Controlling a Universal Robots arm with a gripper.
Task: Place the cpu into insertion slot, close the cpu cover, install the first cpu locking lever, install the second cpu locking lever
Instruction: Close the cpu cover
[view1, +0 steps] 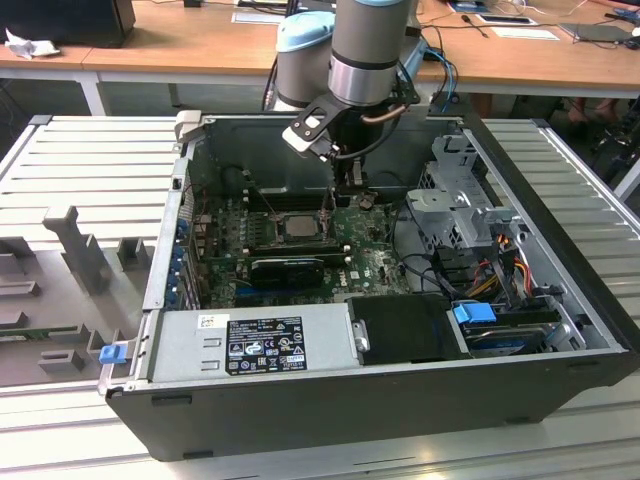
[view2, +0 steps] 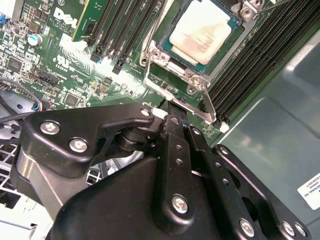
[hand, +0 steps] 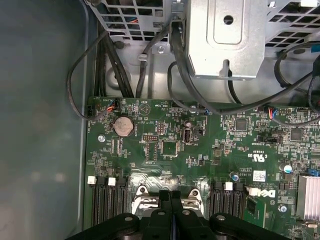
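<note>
Second wrist view: the cpu (view2: 202, 32) lies flat and seated, with the cpu cover (view2: 150, 54) still raised beside it. The hand (view2: 170, 106) has its fingers pressed together, and its tip sits at the free edge of the raised cover. I cannot tell whether it actually bears on the cover. The likely risk is that the narrow tip slips off the raised cover, letting it jump free, or that it gouges the motherboard (view2: 75, 75) beside the cover.
</note>
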